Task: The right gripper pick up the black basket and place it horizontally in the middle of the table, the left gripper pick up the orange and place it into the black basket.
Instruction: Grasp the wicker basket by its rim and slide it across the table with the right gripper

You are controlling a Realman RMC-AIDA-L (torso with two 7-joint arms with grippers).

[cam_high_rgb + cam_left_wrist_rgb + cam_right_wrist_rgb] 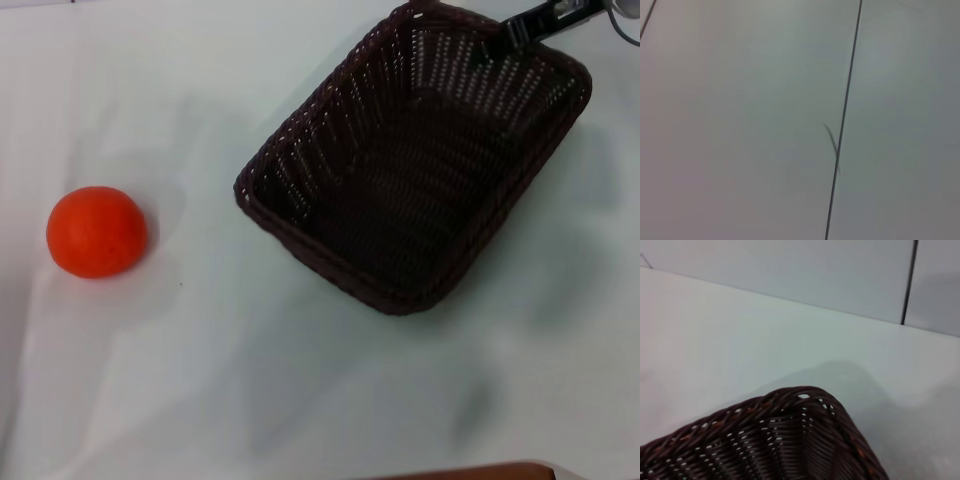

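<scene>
The right gripper was cut off by the head view's top edge, so its finger state could not be told. In the right wrist view only one corner of the black basket showed.

Pale white-bluish cloth-covered table surface, faint wrinkles, soft shadows. Brown strip at near edge in head view. Behind the table: plain pale grey wall panels, divided by a thin dark vertical seam. Light diffuse, even.
</scene>
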